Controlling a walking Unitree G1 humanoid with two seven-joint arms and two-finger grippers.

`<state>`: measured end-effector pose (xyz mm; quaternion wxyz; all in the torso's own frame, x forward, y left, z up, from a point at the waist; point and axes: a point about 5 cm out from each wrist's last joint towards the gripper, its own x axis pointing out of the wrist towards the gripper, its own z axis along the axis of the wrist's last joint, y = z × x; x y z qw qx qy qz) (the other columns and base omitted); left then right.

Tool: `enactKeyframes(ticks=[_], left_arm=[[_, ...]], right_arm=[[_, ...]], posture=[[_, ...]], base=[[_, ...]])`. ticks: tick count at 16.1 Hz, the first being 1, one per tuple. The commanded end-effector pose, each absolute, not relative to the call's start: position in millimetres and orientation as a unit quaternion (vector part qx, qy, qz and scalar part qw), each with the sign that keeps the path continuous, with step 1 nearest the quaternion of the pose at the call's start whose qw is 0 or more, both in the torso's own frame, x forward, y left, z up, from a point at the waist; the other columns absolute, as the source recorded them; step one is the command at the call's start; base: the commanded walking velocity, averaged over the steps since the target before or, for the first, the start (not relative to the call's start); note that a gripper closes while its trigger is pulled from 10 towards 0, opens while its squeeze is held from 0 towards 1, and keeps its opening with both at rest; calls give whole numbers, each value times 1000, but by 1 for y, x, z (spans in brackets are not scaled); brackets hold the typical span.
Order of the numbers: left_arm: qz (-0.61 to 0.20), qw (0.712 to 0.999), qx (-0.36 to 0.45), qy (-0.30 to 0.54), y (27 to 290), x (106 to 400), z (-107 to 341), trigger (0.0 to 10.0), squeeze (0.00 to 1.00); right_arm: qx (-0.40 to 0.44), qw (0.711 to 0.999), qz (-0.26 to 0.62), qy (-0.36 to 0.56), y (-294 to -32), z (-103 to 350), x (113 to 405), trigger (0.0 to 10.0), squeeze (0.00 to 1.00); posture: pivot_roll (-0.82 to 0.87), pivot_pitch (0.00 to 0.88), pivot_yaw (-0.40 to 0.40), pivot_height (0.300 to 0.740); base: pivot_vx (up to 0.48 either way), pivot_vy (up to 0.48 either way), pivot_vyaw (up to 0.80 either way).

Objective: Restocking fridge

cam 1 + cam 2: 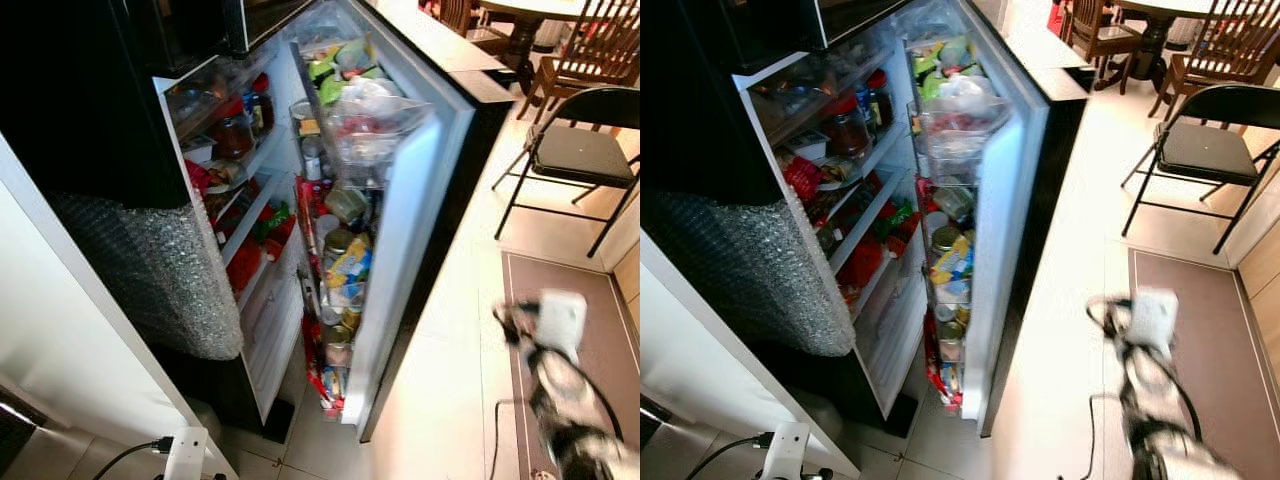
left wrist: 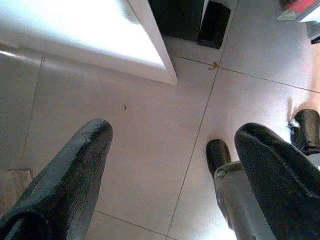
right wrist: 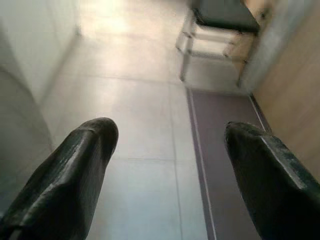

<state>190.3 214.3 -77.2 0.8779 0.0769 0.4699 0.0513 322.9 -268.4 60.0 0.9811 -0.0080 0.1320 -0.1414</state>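
Fridge [image 1: 400,250] straight ahead, door swung wide open toward the folding chair [image 1: 580,150]. Inside: shelves crowded with red-lidded jars [image 1: 235,135], door racks packed with cans, bottles and bagged greens [image 1: 340,60], clear plastic tubs near the top. Likely handling: jars and bottles heavy, glass, breakable, best taken round the body below the lid; bags soft and light, prone to slip. Little free room on the shelves, so placement looks tight. Right gripper [image 3: 165,145] out to the fridge's right over the edge of the brown mat, fingers spread, nothing held. Left gripper [image 2: 170,165] low beside the fridge base, fingers apart, empty. Arm blurred, near the brown mat [image 1: 590,320].
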Motion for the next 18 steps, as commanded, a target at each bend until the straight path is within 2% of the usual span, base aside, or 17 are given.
enactKeyframes(ticks=[1,3,8,10,12,15,18], left_arm=[[48,872,85,479,215,187,-79,10000,0],[47,872,85,479,214,186,-79,10000,0],[47,872,85,479,214,186,-79,10000,0],[53,872,85,480,214,185,-80,10000,0],[53,871,86,480,214,185,-80,10000,0],[55,872,87,478,215,185,-80,10000,0],[56,872,86,478,215,185,-80,10000,0]], right_arm=[[-20,985,-131,112,-269,73,331,10000,0],[-25,996,-59,66,-244,99,355,10000,0],[-26,997,-46,64,-242,102,357,10000,0],[-62,994,69,52,-182,126,382,10000,0],[-64,988,138,40,-155,134,386,10000,0],[-76,976,203,19,-130,144,388,10000,0],[-78,973,216,7,-120,152,391,10000,0]], posture=[[-22,0,-17,740],[-22,0,-19,740],[-22,0,-19,740],[-19,0,-21,740],[-20,0,-21,740],[-18,0,-24,740],[-18,0,-25,740]], base=[[0,0,0],[0,0,0],[0,0,0],[0,0,0],[0,0,0],[0,0,0],[0,0,0]])
